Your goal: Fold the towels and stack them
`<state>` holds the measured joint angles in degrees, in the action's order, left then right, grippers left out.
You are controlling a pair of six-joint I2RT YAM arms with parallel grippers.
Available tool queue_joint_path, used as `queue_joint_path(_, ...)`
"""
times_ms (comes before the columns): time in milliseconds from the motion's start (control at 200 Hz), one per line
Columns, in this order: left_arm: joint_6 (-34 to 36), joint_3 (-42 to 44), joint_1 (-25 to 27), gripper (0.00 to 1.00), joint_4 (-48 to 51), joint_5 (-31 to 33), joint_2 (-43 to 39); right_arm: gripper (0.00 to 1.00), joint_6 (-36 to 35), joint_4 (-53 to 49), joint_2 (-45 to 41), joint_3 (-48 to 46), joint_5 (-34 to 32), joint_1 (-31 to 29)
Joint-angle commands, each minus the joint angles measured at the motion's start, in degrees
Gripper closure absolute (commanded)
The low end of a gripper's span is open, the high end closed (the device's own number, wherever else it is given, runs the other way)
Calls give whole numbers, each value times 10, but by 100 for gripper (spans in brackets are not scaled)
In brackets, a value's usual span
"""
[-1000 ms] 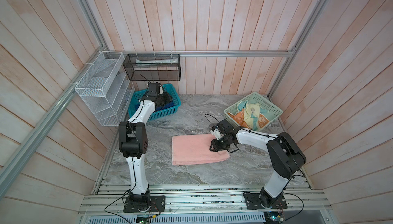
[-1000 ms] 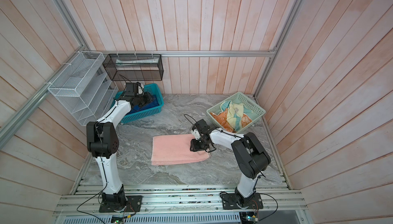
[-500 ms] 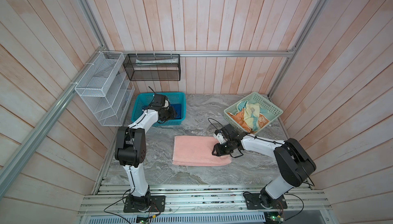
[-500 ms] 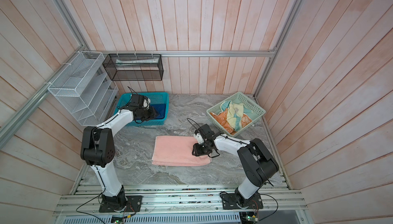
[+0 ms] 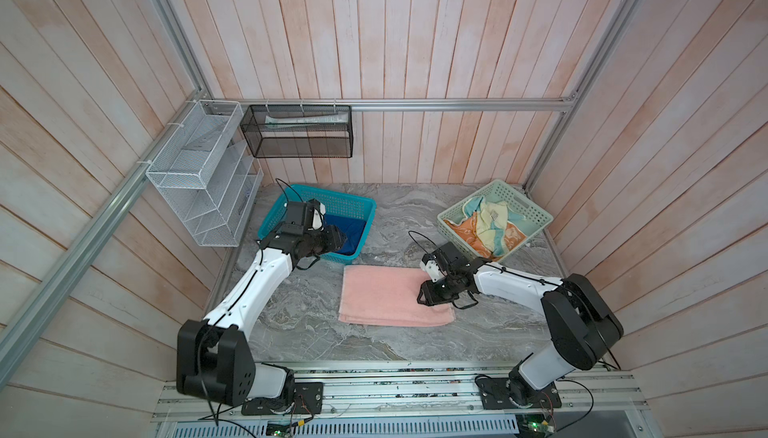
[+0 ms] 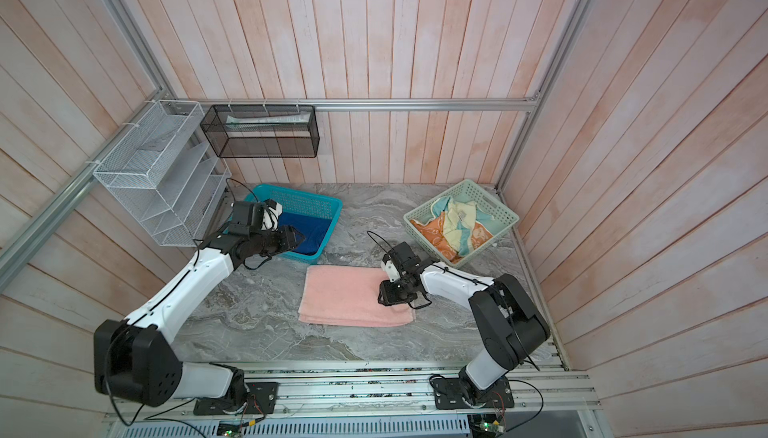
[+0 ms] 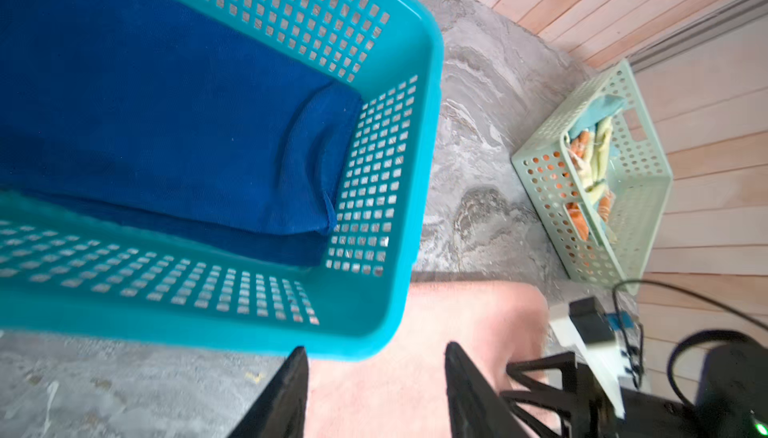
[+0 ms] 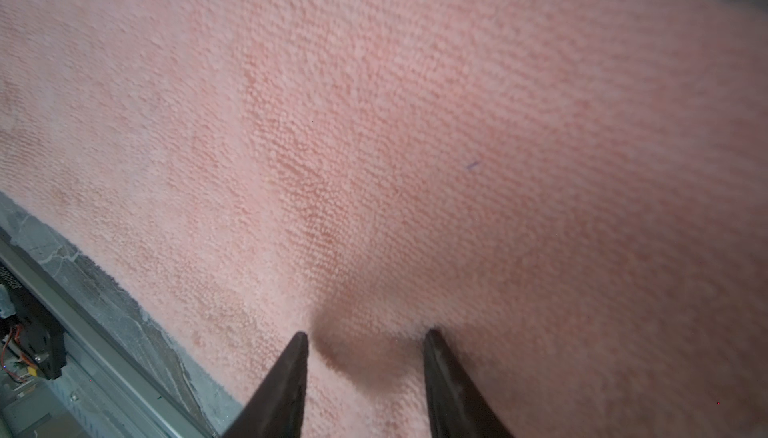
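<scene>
Only wrist view shows right tool (image 8: 365, 334) parted on pink towel (image 8: 374, 124)

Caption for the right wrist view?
Right gripper, jaws apart, tips on the salmon pink towel lying on the marble table.

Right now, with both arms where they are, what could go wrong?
1. The right end effector has its open tips pressed into the pink towel near its right end. Dragging from here could bunch the cloth, and closing might catch too little.
2. The left end effector hangs open close to the rim of the teal basket. A low move toward the pink towel could clip it and shift the blue towel inside.
</scene>
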<state>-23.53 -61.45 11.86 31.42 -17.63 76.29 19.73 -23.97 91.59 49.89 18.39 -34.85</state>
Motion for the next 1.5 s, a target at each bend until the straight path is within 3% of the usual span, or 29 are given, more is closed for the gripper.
queue_joint_path(0,-3,68,0,45,21,-20,-30,53,-8,-19,1,8,-5,-4)
queue_joint_path(120,-54,170,1,44,-43,-95,-59,53,-10,-12,-1,-2,-4,-4)
queue_joint_path(235,-78,224,6,43,-97,-114,-55,53,-10,-8,-5,-7,-2,-4)
queue_joint_path(645,-125,280,9,43,-235,-145,59,53,-9,11,-32,-32,-6,-4)
queue_joint_path(905,-165,266,74,44,-289,-141,123,53,-14,21,-40,-36,-12,-4)
queue_joint_path(1005,-176,264,91,53,-293,-136,129,53,-14,25,-45,-41,-12,-4)
queue_joint_path(1135,-175,249,111,85,-269,-121,124,53,-11,30,-61,-52,-18,-3)
queue_joint_path(1225,-164,226,134,100,-237,-94,108,53,-8,28,-89,-56,-38,-4)
queue_joint_path(1495,-116,112,230,100,-132,-9,92,53,22,33,-220,-96,-126,1)
